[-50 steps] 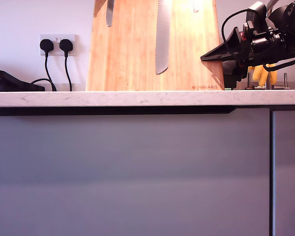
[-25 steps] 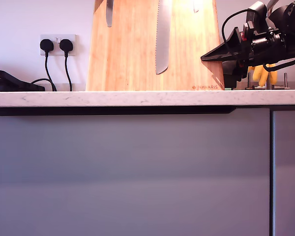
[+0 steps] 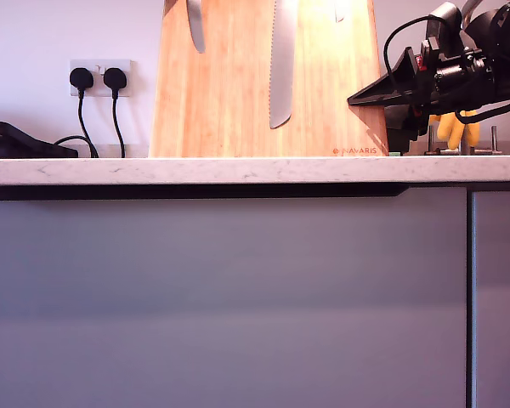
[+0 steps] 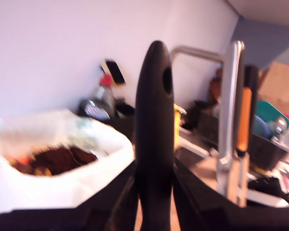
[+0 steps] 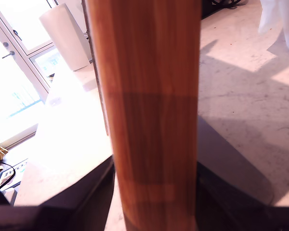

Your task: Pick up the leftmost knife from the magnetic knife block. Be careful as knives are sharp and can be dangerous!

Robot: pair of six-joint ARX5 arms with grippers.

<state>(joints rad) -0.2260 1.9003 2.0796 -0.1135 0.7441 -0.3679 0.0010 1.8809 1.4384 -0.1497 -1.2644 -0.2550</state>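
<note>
While our second end effector [image 5: 154, 190] clamps the magnetic knife block [image 3: 229, 93] steady on the tabletop [image 3: 238, 170], our first end effector [image 4: 154, 192] pinches a black handle [image 4: 154, 115], probably the leftmost knife [image 3: 195, 25]; the blade shows high against the block, removal unfinished.

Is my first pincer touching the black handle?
Touching. The first wrist view shows the black handle clamped in my first pincer, both fingers against its sides, no gap.

White wall [image 3: 34, 34], marble worktop [image 3: 238, 170], grey cabinets [image 3: 229, 297]
</note>
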